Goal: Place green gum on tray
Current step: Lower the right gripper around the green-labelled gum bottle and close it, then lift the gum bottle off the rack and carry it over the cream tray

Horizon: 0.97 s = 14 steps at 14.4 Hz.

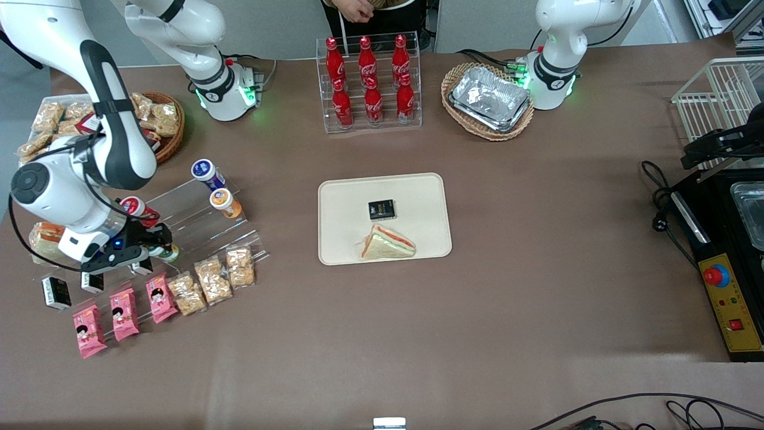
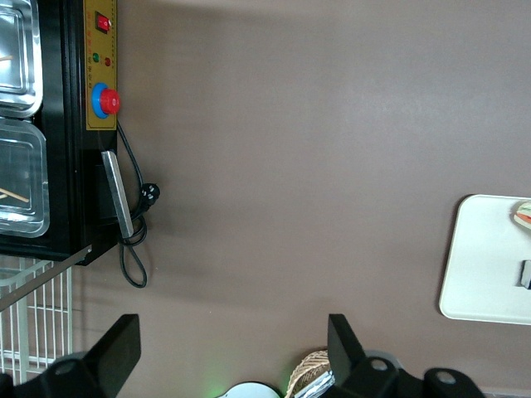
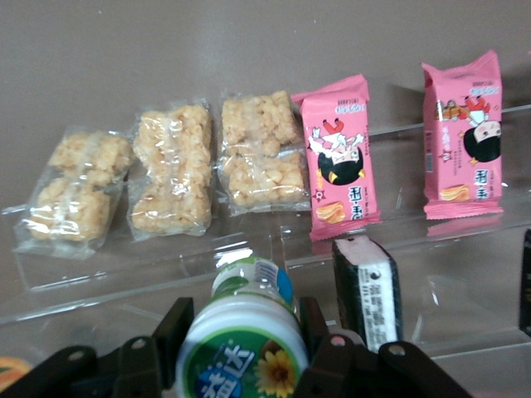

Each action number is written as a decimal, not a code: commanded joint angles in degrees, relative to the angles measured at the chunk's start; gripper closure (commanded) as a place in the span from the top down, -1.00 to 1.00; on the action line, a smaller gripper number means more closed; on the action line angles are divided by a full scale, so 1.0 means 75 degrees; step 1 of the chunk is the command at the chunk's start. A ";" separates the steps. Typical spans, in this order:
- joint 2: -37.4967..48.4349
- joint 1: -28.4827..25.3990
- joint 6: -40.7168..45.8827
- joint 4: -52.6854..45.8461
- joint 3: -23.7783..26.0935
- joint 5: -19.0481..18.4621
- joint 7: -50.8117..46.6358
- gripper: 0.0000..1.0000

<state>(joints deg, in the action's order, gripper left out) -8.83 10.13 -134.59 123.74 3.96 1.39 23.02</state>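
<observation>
The green gum (image 3: 245, 348), a small bottle with a green-rimmed white lid, lies on the clear acrylic shelf (image 1: 197, 218) toward the working arm's end of the table. In the front view only a bit of it (image 1: 169, 255) shows under my hand. My right gripper (image 3: 243, 313) is over the shelf with one finger on each side of the bottle, pressed against it. Its fingers (image 3: 174, 327) are shut on the gum. The cream tray (image 1: 346, 203) lies at the table's middle, well away from the gripper (image 1: 154, 243), and also shows in the left wrist view (image 2: 485, 265).
The tray holds a sandwich (image 1: 388, 243) and a black packet (image 1: 381, 209). The shelf also carries red-lidded (image 1: 136, 207), orange-lidded (image 1: 224, 201) and blue-lidded (image 1: 205, 170) bottles, rice-cracker packs (image 3: 174, 178), pink packs (image 3: 340, 170) and a black-white box (image 3: 369, 290). A cola rack (image 1: 370, 77) and a foil-tray basket (image 1: 488, 98) stand farther back.
</observation>
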 commanded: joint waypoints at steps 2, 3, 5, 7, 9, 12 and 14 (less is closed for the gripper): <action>0.0110 -0.0026 0.2775 -0.1939 0.0023 -0.0057 -0.0056 -0.19; 0.0134 -0.0038 0.3431 -0.2373 0.0023 -0.0034 -0.0127 -0.19; 0.0192 -0.0050 0.4557 -0.3194 0.0046 -0.0022 -0.0535 -0.18; 0.0262 -0.0247 0.5391 -0.3932 0.0046 0.0095 -0.1108 -0.17; 0.0251 -0.0459 0.6258 -0.4729 0.0046 0.0096 -0.1496 -0.17; 0.0263 -0.1171 0.6660 -0.5003 0.0070 0.0119 -0.2793 -0.17; 0.0379 -0.1851 0.6661 -0.4968 0.0047 0.0503 -0.4047 -0.17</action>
<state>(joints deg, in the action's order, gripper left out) -5.75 2.33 -86.31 88.03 4.56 2.27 3.59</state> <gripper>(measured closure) 0.419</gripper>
